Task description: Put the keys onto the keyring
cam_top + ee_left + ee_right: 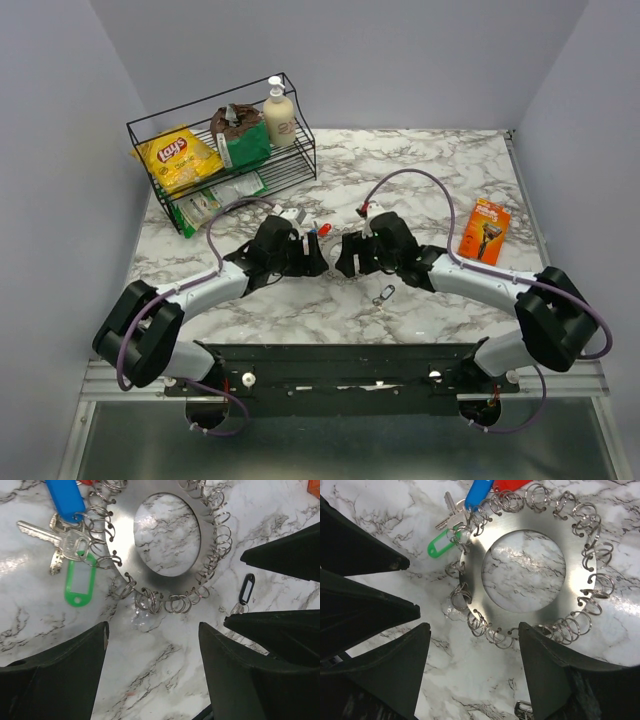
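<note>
Keyring (165, 586) lies flat on the marble desk (450, 160), between the left hand (152, 630) and right hand (474, 627), both open and empty. A loose key (384, 295) tag lies apart from the keyring, nearer the right hand.

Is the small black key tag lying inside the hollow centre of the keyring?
No, the black tag lies on the marble outside the keyring.

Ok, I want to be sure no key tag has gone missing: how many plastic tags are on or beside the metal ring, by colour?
Blue tag: 1
Green tag: 1
Red tag: 1
Black tag: 1, lying apart from the ring
Total: 4
</note>
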{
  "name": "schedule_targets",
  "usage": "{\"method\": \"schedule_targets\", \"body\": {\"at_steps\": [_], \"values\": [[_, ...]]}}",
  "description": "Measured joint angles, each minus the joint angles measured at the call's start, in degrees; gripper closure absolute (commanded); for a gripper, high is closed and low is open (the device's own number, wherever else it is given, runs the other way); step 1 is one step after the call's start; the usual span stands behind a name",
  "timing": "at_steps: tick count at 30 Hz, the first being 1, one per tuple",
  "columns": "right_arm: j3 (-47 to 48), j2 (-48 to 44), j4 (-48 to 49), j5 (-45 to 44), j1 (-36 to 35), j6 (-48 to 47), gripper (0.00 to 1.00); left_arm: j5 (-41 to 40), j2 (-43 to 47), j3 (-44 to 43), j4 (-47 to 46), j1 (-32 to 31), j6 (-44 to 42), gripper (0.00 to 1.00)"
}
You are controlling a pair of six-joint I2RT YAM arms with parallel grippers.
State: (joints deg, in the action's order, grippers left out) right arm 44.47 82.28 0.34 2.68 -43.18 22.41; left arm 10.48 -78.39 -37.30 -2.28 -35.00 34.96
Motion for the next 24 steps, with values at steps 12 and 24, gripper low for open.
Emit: {"method": "schedule_targets", "body": {"at_steps": [12, 24], "values": [[3.98, 6.56, 0.02, 2.97, -1.53, 0.07, 0.40, 6.32, 1.90, 7.98, -4.07, 10.21, 2.21, 0.18], [5.31, 11.13, -0.02, 3.39, -1.68, 1.03, 0.54, 8.66, 2.12, 8.11, -5.40, 10.82, 2.43, 0.18]]}}
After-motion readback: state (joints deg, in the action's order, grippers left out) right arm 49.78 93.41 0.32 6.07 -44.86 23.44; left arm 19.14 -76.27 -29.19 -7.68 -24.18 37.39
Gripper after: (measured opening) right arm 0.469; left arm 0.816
